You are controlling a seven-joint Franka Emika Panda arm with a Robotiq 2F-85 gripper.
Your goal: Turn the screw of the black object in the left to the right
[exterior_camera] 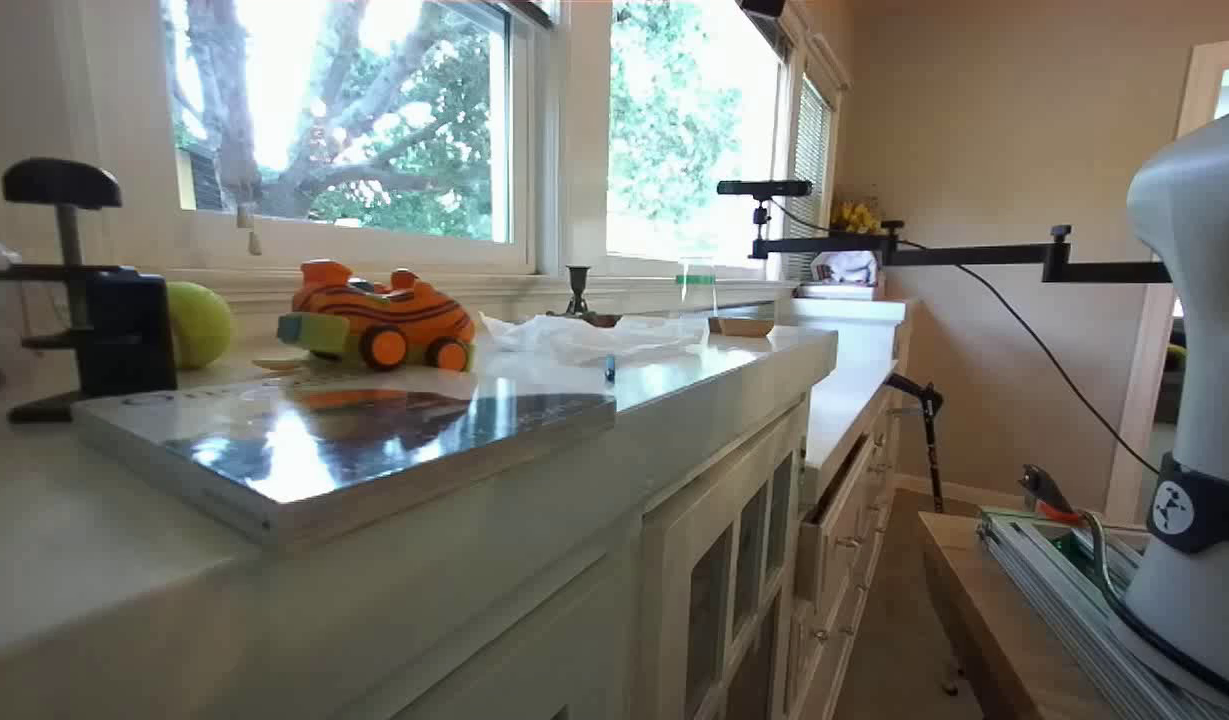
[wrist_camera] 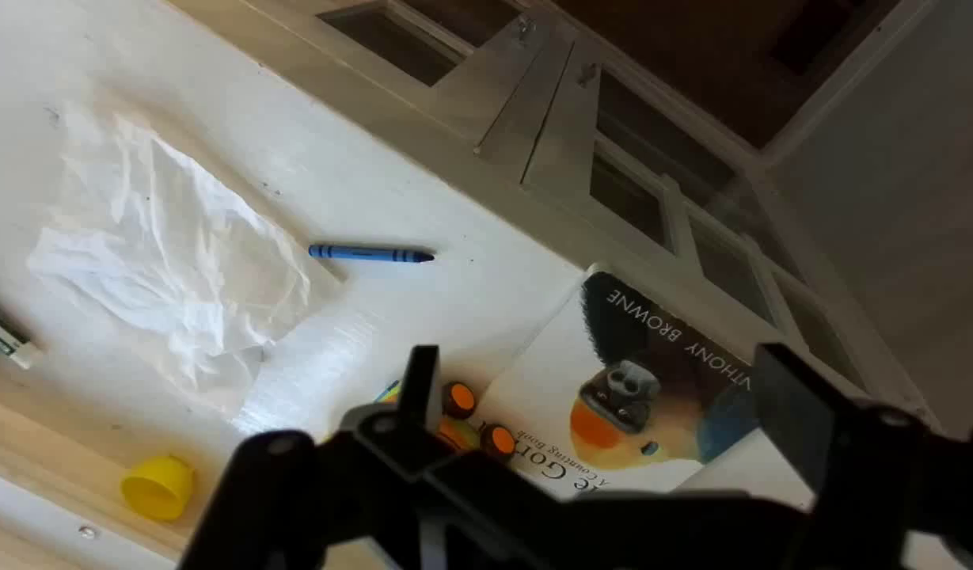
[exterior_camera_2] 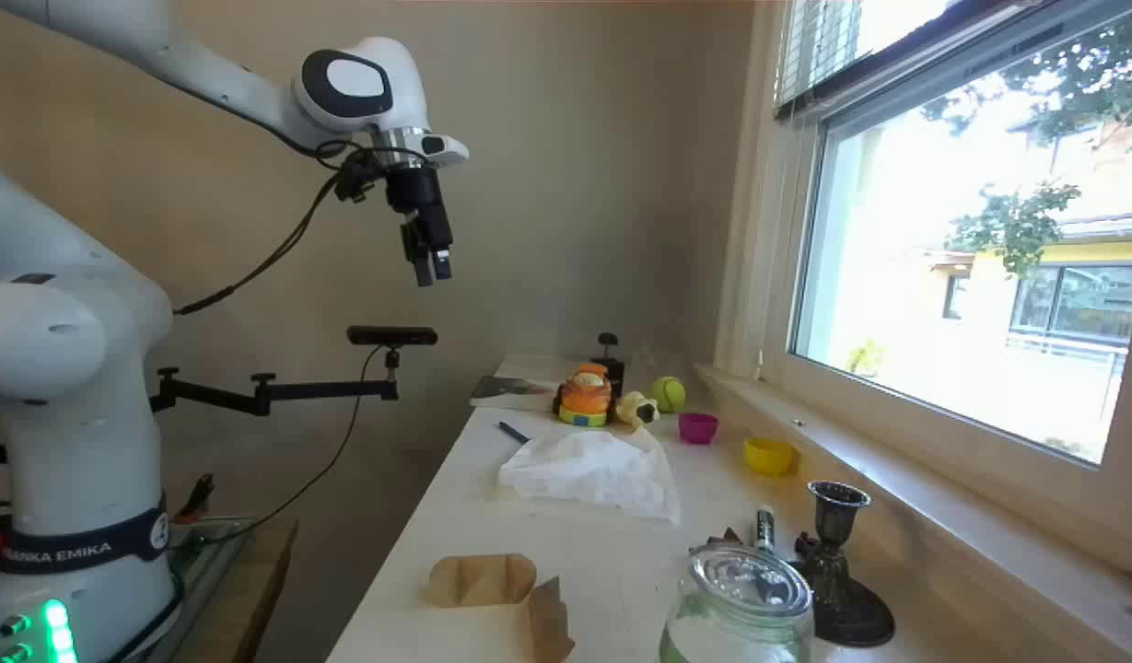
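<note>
The black object (exterior_camera: pixel 124 330) is a small clamp standing upright at the far end of the white counter, beside a book. Its screw (exterior_camera: pixel 69 235) is an upright metal rod with a wide black knob on top. In an exterior view the clamp (exterior_camera_2: pixel 613 372) is partly hidden behind an orange toy car, with the screw's knob (exterior_camera_2: pixel 607 340) showing above it. My gripper (exterior_camera_2: pixel 434 272) hangs in the air, well above the counter and apart from the clamp. In the wrist view my gripper (wrist_camera: pixel 593 372) is open with nothing between its fingers. The clamp does not show in the wrist view.
The book (wrist_camera: pixel 652 380) lies below the gripper. The orange toy car (exterior_camera: pixel 374 318) and a tennis ball (exterior_camera: pixel 199 323) stand close to the clamp. Crumpled white paper (exterior_camera_2: pixel 593 474), a blue crayon (wrist_camera: pixel 371 253) and a yellow cup (exterior_camera_2: pixel 768 456) are on the counter. A window wall runs alongside.
</note>
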